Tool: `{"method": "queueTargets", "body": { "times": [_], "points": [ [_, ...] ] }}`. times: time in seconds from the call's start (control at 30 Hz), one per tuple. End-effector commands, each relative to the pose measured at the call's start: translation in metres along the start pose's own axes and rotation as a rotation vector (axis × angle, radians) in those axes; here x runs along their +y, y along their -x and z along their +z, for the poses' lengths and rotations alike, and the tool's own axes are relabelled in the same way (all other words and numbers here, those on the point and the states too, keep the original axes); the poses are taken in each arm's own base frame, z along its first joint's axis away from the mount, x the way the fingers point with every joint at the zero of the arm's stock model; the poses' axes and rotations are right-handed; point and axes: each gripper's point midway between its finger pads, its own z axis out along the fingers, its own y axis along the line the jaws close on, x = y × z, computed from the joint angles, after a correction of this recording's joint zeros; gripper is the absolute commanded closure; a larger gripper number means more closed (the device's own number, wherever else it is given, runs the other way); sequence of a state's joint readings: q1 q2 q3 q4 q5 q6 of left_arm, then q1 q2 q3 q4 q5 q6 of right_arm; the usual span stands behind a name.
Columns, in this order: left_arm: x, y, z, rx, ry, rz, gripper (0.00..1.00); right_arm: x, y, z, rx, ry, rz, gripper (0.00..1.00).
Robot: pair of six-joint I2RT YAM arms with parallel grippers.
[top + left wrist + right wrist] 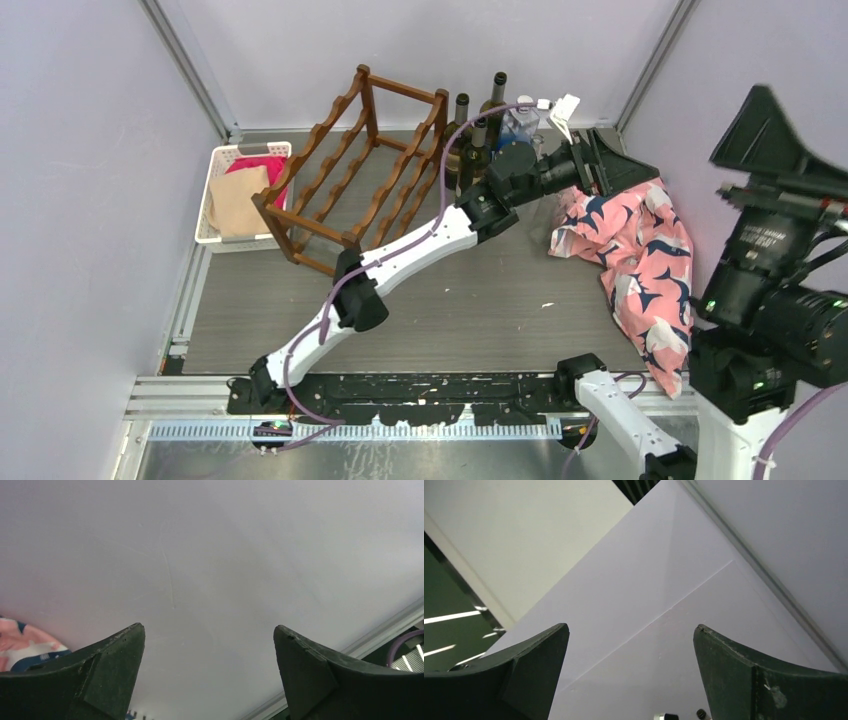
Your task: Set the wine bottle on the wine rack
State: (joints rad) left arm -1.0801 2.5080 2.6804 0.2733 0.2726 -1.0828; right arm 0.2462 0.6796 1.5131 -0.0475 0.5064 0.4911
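Reaching step: dark glass wine bottles (497, 95) stand right of the empty reddish-brown wooden wine rack (360, 170); left gripper (209, 630) gapes empty facing wall, must turn onto one; right gripper (631, 630) likewise wide, empty

Top view: bright, even, diffuse light, pale walls (100, 120) w/ a lilac cast. Shadows on the table (480, 310) are faint & soft-edged. The wine rack (350, 170) is sharp; the black right gripper (780, 270) at far right looks a bit soft. Left wrist view: flat washed-out wall, left gripper fingers (100, 680) dark, little detail. Right wrist view: bright light streaks (451, 616) at left edge.
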Motion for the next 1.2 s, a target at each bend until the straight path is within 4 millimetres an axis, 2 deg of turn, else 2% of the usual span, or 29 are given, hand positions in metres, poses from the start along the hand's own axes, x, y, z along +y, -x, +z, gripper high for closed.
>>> {"method": "queueTargets", "body": {
  "times": [0.0,0.03,0.17,0.23,0.33,0.4,0.53,0.6,0.73,0.8,0.87,0.93,1.0,1.1,1.13,1.17],
  "points": [
    [-0.057,0.069,-0.021,-0.041,-0.001,0.182,0.0,-0.011,0.031,0.026,-0.004,-0.179,-0.289,0.0],
    [-0.055,0.072,-0.025,-0.023,0.027,0.198,0.0,-0.014,0.015,0.04,0.07,-0.215,-0.392,0.0],
    [-0.05,0.083,-0.047,0.038,0.163,0.263,0.0,-0.014,0.02,0.047,0.162,-0.273,-0.541,0.0],
    [-0.051,0.088,-0.059,0.057,0.219,0.295,0.0,-0.013,0.024,0.047,0.226,-0.275,-0.553,0.0],
    [-0.052,0.097,-0.08,0.082,0.311,0.359,0.0,-0.023,0.023,0.04,0.406,-0.272,-0.509,0.0],
    [-0.051,0.104,-0.096,0.104,0.38,0.413,0.0,-0.027,0.007,0.033,0.563,-0.204,-0.45,0.0],
    [-0.038,0.117,-0.139,0.161,0.527,0.469,0.0,-0.018,-0.024,0.018,0.627,-0.146,-0.596,0.0],
    [-0.036,0.127,-0.159,0.157,0.567,0.467,0.0,-0.002,-0.04,0.016,0.622,-0.091,-0.691,0.0],
    [-0.052,0.15,-0.193,0.13,0.593,0.526,0.0,0.037,-0.064,0.019,0.554,0.061,-0.783,0.0],
    [-0.06,0.158,-0.208,0.122,0.607,0.541,0.0,0.053,-0.072,0.018,0.51,0.181,-0.788,0.01],
    [-0.066,0.163,-0.221,0.122,0.608,0.543,0.0,0.079,-0.087,0.006,0.44,0.407,-0.768,0.01],
    [-0.071,0.166,-0.233,0.122,0.608,0.55,0.0,0.091,-0.096,-0.002,0.431,0.429,-0.675,0.0],
    [-0.078,0.17,-0.245,0.114,0.613,0.566,0.0,0.109,-0.117,-0.011,0.499,0.487,-0.695,0.0],
    [-0.089,0.181,-0.267,0.099,0.63,0.609,0.0,0.155,-0.158,-0.029,0.513,0.665,-0.797,0.0],
    [-0.094,0.187,-0.277,0.09,0.648,0.631,0.0,0.169,-0.169,-0.03,0.486,0.689,-0.823,0.0],
    [-0.101,0.195,-0.288,0.074,0.666,0.661,0.0,0.179,-0.174,-0.02,0.448,0.657,-0.835,0.0]
  ]
}}
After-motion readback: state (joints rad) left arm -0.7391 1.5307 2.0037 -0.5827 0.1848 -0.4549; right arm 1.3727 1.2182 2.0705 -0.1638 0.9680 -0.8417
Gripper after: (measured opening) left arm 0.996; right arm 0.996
